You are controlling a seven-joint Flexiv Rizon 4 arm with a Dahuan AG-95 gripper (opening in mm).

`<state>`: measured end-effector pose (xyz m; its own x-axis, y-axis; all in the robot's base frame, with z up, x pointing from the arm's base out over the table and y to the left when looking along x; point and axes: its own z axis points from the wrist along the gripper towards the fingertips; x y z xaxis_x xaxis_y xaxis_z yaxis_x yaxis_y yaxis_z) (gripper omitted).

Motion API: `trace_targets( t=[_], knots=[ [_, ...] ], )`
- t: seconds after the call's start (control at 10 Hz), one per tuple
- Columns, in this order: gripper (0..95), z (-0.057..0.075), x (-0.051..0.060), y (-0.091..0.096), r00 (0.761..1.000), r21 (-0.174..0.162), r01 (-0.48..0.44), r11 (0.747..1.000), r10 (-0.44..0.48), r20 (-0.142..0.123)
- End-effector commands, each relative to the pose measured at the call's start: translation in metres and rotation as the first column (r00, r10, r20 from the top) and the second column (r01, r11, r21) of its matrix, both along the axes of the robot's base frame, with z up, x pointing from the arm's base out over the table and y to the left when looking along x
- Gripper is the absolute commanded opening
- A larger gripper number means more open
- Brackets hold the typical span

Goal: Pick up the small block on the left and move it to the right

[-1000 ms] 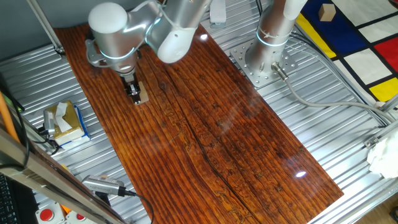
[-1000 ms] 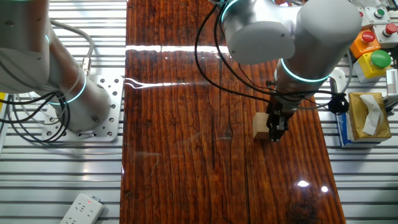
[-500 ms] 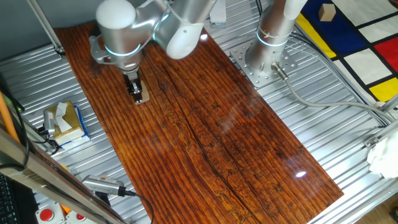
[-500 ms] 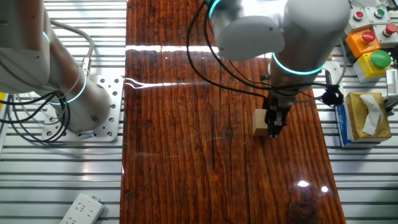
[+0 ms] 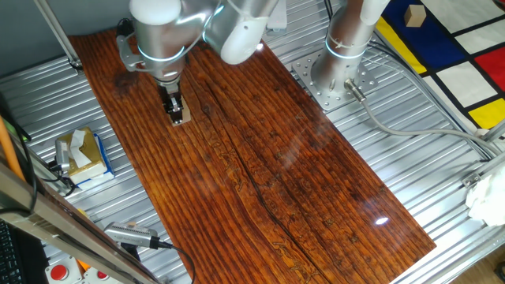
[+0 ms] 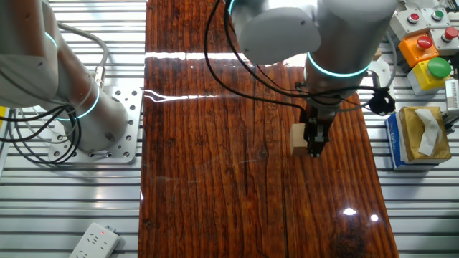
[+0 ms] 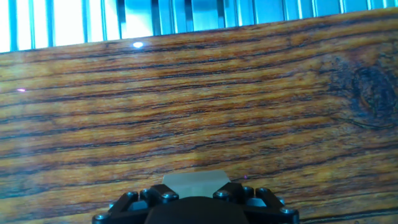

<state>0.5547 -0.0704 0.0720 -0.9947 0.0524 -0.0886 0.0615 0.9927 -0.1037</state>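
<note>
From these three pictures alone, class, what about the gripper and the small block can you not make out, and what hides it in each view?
- One fixed view: the gripper covers most of the small block; contact is hidden.
- The other fixed view: the block's right side sits behind the fingers, so whether the jaws clamp it is unclear.
- Hand view: the gripper body and bottom edge cut off the block; fingertips unseen.

A robotics lab; a ribbed aluminium table (image 5: pixel 410 142) carries a bolted silver arm base (image 5: pixel 335 75); red and green push-buttons (image 6: pixel 429 54) alongside.
</note>
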Motion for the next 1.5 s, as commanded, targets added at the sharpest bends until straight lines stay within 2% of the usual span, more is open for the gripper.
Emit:
trace_targets(
  t=[0.1,0.3,0.5,0.6,0.7,1.0,1.2,1.5],
  knots=[
    [0.0,0.0018,-0.0011,-0.0009,1.0,-0.002,0.007,1.0,-0.007,0.017],
    [0.0,0.0018,-0.001,-0.0009,1.0,-0.009,0.003,1.0,-0.003,0.017],
    [0.0,0.0018,-0.001,-0.0009,1.0,-0.02,0.005,1.0,-0.005,0.004],
    [0.0,0.0018,-0.001,-0.0009,1.0,-0.028,-0.012,1.0,0.012,0.01],
    [0.0,0.0018,-0.001,-0.0009,0.999,-0.027,-0.03,0.999,0.031,0.033],
    [0.0,0.0018,-0.001,-0.0009,0.995,-0.028,-0.089,0.996,0.09,0.039],
    [0.0,0.0018,-0.001,-0.0009,0.992,-0.004,-0.117,0.993,0.117,0.055],
    [0.0,0.0018,-0.001,-0.0009,0.987,0.007,-0.142,0.99,0.141,0.078]
  ],
)
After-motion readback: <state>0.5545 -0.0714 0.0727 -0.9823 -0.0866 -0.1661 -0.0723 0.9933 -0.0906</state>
